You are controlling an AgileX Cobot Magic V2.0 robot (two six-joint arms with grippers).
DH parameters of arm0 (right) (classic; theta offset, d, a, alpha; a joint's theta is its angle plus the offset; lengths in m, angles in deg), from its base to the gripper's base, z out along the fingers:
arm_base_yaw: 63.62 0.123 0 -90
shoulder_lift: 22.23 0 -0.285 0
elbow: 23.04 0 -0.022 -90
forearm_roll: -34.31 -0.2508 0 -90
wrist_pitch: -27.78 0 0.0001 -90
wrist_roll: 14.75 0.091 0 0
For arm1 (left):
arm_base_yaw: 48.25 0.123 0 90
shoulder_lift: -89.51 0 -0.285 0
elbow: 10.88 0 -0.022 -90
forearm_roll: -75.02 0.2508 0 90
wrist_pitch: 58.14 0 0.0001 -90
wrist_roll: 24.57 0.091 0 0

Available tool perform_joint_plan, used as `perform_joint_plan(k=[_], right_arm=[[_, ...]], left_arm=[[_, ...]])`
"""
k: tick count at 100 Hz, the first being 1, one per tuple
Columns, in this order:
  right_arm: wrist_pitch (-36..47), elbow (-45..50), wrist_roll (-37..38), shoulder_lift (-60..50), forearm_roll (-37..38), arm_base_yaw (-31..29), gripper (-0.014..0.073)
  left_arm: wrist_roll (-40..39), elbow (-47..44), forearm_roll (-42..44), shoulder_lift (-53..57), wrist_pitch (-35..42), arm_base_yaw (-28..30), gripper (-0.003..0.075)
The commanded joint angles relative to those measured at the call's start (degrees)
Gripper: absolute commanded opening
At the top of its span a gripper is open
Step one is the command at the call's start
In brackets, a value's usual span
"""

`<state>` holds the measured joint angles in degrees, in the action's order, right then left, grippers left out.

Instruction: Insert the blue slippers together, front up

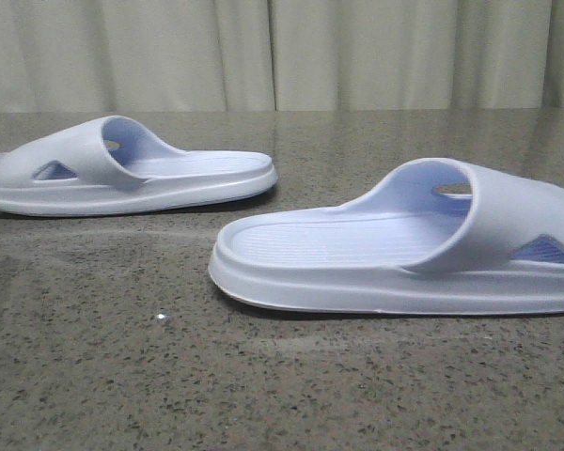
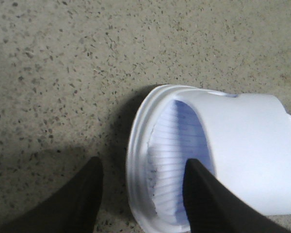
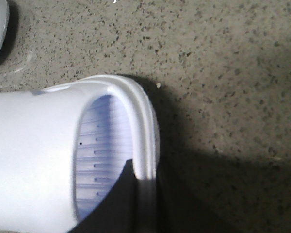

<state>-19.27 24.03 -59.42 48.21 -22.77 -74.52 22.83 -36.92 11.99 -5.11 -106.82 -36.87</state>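
Front view: both blue slippers are lying flat on the speckled stone bench (image 1: 122,376), long axes running left-right, the left slipper (image 1: 122,178) further back by the left edge with heel end pointing right, the right slipper (image 1: 404,254) nearer, at the right edge, heel end pointing left, smooth moulded foam with ribbed footbeds. Left wrist: the left gripper (image 2: 143,194) is sitting spread, one finger (image 2: 208,204) over the footbed and the other outside the rim. Right wrist: the right gripper (image 3: 117,204) is showing one dark finger inside the right slipper; can't tell its state.

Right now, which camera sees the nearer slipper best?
The front view: it shows the nearer slipper side-on, with strap, ribbed footbed and triangular cut-out. The right wrist view shows only its toe end close up. The left wrist view shows a slipper's toe end; which one is unclear.
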Motion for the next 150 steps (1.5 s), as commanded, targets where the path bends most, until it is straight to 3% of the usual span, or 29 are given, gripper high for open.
perform_joint_plan(k=[1, 49, 61, 72, 96, 112, 124, 134, 150], right_arm=[[0.46, -1.54, -1.33, -0.51, -1.65, -0.29, -0.0102], [0.46, -1.54, -1.33, -0.51, -1.65, -0.29, -0.0102], [0.46, -1.54, -1.33, -0.51, -1.65, -0.29, -0.0102], [0.46, -1.54, -1.33, -0.51, -1.65, -0.29, -0.0102], [2.39, -2.16, -1.33, -0.51, -2.76, -0.29, -0.0102], [2.15, -5.52, -1.33, -0.51, -6.36, -0.43, -0.0102], [0.33, -7.47, -5.49, -1.01, -15.78, -1.25, -0.0102], [-1.61, -7.61, -9.5, -1.23, -23.84, -2.12, -0.0102], [-3.17, -7.61, -12.09, -1.23, -28.23, -2.72, -0.0102]], left_arm=[[0.83, 2.46, -3.44, 0.56, -1.06, 0.15, 0.0321], [2.09, 3.74, -4.64, -2.65, -3.71, -2.15, 0.0309], [2.09, 3.74, -4.74, -2.65, -4.46, -2.25, 0.0205], [2.09, 3.74, -4.74, -2.65, -4.46, -2.25, 0.0013], [2.09, 3.74, -5.2, -2.44, -7.32, 0.39, 0.0015], [2.09, 3.74, -5.2, -2.11, -11.81, 5.5, 0.0015], [2.09, 3.74, -6.71, -2.11, -15.64, 8.9, 0.0015], [2.65, 3.74, -8.97, -2.11, -17.55, 9.4, 0.0015], [3.83, 3.74, -12.07, -2.11, -20.46, 9.4, 0.0015]])
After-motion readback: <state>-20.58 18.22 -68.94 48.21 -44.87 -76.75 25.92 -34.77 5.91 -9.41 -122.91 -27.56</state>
